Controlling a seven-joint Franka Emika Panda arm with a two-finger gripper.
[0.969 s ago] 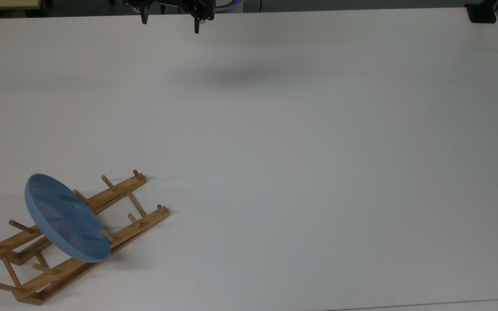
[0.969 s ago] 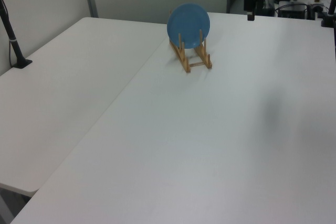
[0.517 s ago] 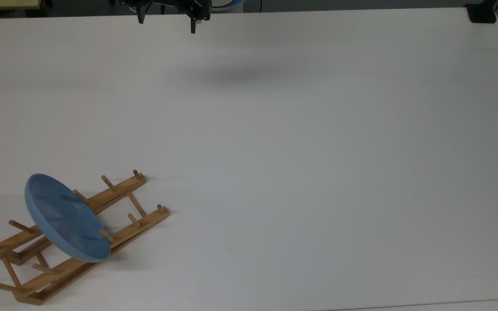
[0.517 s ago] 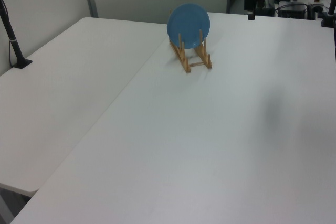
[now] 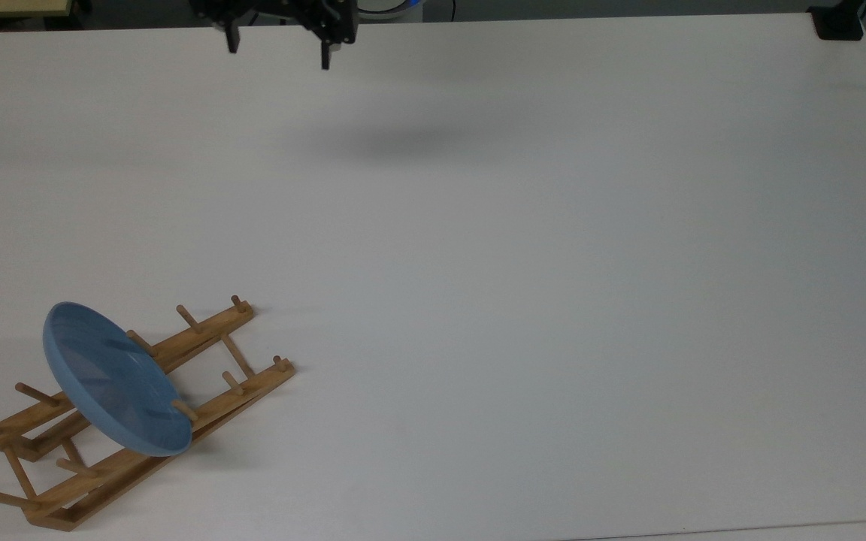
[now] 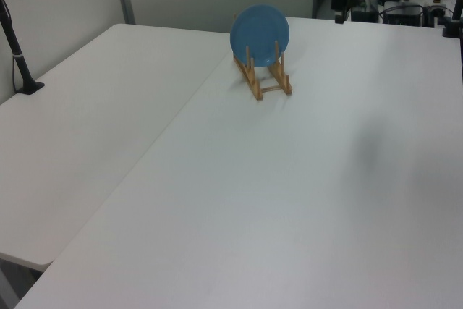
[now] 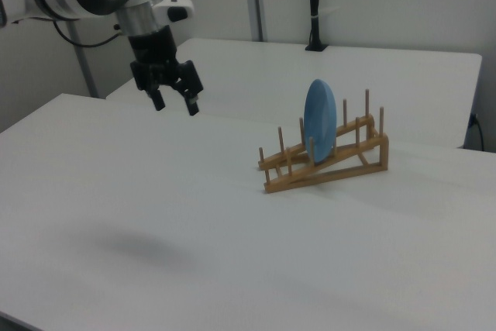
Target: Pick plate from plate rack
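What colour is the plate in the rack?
Blue. The plate shows best in the top view, standing in the wooden rack.

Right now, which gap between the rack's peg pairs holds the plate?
The third gap from the plate rack's end at the top view's right: the plate stands in it, the others hold nothing.

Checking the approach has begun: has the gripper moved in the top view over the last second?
Yes. The gripper has shifted toward the top view's left and slightly down along the table's far edge, jaws open.
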